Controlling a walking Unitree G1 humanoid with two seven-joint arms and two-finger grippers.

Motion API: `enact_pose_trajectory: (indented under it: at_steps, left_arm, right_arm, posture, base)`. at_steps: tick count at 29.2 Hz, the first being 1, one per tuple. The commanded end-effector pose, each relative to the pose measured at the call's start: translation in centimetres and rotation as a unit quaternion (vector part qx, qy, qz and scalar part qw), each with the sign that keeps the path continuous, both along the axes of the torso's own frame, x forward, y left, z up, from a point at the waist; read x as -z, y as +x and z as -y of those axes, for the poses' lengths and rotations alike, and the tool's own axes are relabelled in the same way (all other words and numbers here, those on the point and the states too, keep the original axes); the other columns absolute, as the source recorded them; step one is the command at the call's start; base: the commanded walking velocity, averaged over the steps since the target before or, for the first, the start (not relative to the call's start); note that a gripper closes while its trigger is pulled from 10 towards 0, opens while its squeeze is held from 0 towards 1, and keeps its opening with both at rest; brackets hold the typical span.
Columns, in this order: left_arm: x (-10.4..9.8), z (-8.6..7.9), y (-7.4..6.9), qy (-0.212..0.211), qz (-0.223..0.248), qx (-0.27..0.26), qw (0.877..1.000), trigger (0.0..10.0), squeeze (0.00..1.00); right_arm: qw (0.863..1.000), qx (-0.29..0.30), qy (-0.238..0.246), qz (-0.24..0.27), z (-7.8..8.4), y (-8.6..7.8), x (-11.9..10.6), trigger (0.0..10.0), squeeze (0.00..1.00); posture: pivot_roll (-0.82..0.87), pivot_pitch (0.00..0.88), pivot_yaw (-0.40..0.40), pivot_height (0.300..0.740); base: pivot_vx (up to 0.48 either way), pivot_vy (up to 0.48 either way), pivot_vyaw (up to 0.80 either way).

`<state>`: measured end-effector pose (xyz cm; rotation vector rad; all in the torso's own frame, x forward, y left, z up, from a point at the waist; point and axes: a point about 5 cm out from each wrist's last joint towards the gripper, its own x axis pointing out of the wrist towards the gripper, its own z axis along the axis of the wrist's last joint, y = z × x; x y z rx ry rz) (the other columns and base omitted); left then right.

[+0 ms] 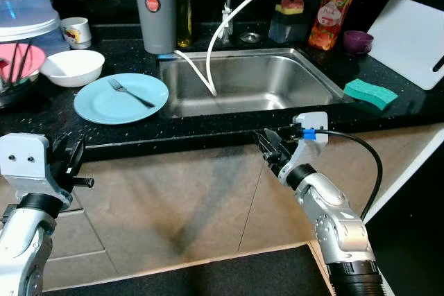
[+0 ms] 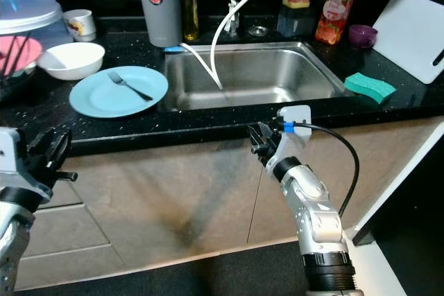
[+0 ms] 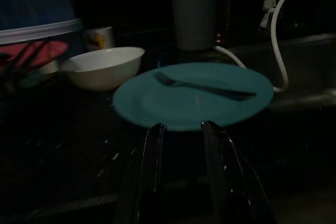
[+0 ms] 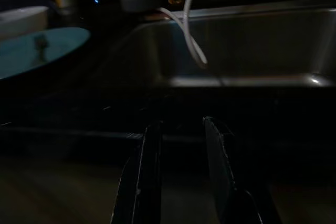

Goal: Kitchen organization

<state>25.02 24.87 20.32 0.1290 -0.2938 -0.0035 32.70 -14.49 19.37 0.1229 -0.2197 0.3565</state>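
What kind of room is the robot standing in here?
Almost certainly a home kitchen. A stainless steel sink is set into a black speckled counter, a blue plate with a fork lies beside it, and a green sponge sits to the sink's right.

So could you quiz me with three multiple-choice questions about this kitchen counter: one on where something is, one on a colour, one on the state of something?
1. Where does the fork lie?
A. in the sink
B. on the blue plate
C. in the white bowl

2. What colour is the sponge to the right of the sink?
A. green
B. yellow
C. pink

3. How is the left gripper?
A. shut on the fork
B. shut on the plate
C. open, holding nothing

Answers:
1. B, the fork rests across the blue plate.
2. A, the sponge is teal-green.
3. C, its jaws stand apart before the counter edge.
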Motion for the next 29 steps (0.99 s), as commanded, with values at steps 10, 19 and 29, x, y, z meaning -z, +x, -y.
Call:
enact_pose_trajectory:
  at_steps: [10,19,29]
  left_arm:
    - [-0.1,0.1,-0.2,0.005,0.002,-0.004,1.0,10.0,0.0]
    - [-0.6,0.2,-0.3,0.017,0.01,-0.002,1.0,10.0,0.0]
    - [-3.4,1.8,0.3,0.06,0.031,0.037,0.997,10.0,0.0]
  right_arm:
    - [1.0,-0.009,-0.004,0.002,-0.2,0.1,-0.1,10.0,0.0]
    - [1.0,-0.01,-0.006,0.001,-0.2,0.2,-0.1,10.0,0.0]
    - [1.0,-0.004,-0.007,0.008,0.4,0.7,-0.6,10.0,0.0]
  posture:
    - [-0.01,0.041,-0.028,0.74]
    - [-0.01,0.046,-0.028,0.74]
    - [-0.01,0.048,-0.027,0.74]
  base:
    - [0.475,0.0,0.0]
    - [0.407,0.0,0.0]
    - [0.0,0.0,0.0]
